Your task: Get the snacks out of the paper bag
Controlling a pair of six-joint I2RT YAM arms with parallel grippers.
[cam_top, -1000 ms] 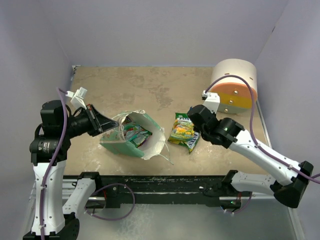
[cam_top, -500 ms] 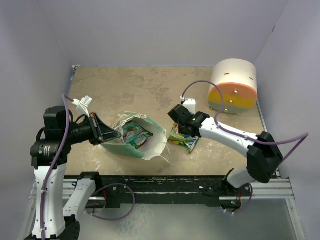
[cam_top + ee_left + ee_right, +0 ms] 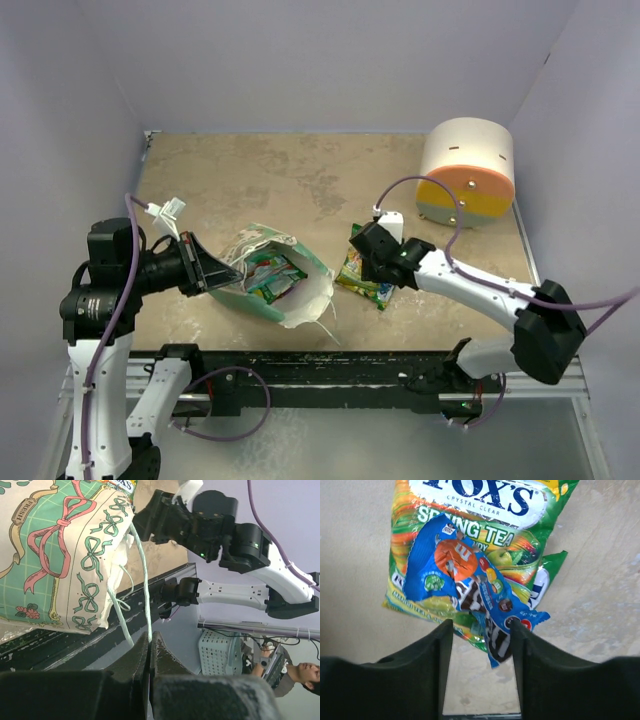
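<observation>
Right gripper (image 3: 481, 625), jaws apart, has shifted left over blue packet (image 3: 455, 565) lying on yellow-green packet (image 3: 520, 545). Left gripper (image 3: 150, 637) still pinches paper bag (image 3: 50, 555) handle (image 3: 145, 580).

1. I see 1 squat cylinder (image 3: 467, 172), cream with orange and yellow bands, at the far-right corner.
2. It rests on a mottled tan tabletop (image 3: 300, 180).
3. 1 black rail (image 3: 330, 365) lines the near edge.

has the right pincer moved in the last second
Yes. In the top view the right pincer has shifted left and nearer, away from the cream-orange-yellow cylinder, over the Fox's candy packet.
</observation>
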